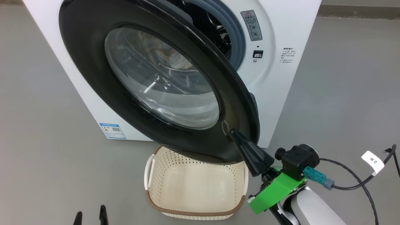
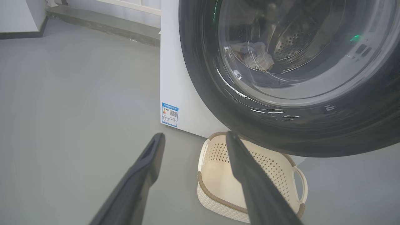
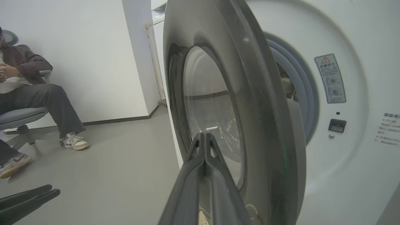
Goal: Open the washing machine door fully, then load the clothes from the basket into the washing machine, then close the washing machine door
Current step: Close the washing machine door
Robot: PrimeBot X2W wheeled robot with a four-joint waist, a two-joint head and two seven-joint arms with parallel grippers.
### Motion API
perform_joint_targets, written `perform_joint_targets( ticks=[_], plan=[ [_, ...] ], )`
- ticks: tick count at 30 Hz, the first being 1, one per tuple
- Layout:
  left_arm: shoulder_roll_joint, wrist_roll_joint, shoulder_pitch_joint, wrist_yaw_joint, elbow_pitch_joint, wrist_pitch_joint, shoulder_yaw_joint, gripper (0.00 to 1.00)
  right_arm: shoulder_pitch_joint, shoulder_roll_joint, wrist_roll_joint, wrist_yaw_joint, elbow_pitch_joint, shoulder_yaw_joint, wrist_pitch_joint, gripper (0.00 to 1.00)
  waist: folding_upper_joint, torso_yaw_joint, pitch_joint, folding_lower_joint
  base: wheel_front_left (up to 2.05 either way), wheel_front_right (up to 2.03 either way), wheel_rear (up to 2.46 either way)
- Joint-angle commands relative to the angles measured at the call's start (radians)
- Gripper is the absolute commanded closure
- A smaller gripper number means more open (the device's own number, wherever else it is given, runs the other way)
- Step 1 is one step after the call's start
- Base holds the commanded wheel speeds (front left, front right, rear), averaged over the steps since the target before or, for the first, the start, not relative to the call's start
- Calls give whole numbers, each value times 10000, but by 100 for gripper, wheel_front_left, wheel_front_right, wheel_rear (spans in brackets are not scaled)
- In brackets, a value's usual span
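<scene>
Pinched right gripper [image 1: 232, 132] tips on washing machine door [image 1: 84, 53]

Black right pincer [image 1: 233, 132]; green bracket [image 1: 275, 191]; white forearm [image 1: 314, 207]

Grey floor [image 1: 343, 93] is meeting white walls [image 3: 93, 62] with dark skirting [image 3: 118, 119], and a person [image 3: 31, 87] is sitting on a grey chair [image 3: 18, 115].

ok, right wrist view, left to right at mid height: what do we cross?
From the left: seated person → white wall → washing machine door → grey seal → warning sticker.
</scene>
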Motion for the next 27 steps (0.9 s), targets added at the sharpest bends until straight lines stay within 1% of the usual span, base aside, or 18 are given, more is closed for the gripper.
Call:
perform_joint_targets(
  ticks=[1, 13, 27],
  plan=[
    [34, -32, -480, 32, -231, -91, 287, 0, -379, 136, 125, 25, -148, 98, -46, 100, 0, 14, 36, 0, 0, 0, 0],
    [34, -48, -621, 39, -215, -91, 143, 0, -690, 95, 92, 25, 373, -347, -46, 100, 0, 73, 181, 0, 0, 0, 0],
    [34, -119, -760, 31, -159, -91, 31, 0, -971, -60, 48, 25, 618, -754, -46, 100, 0, 293, 345, 0, 0, 0, 0]
  ],
)
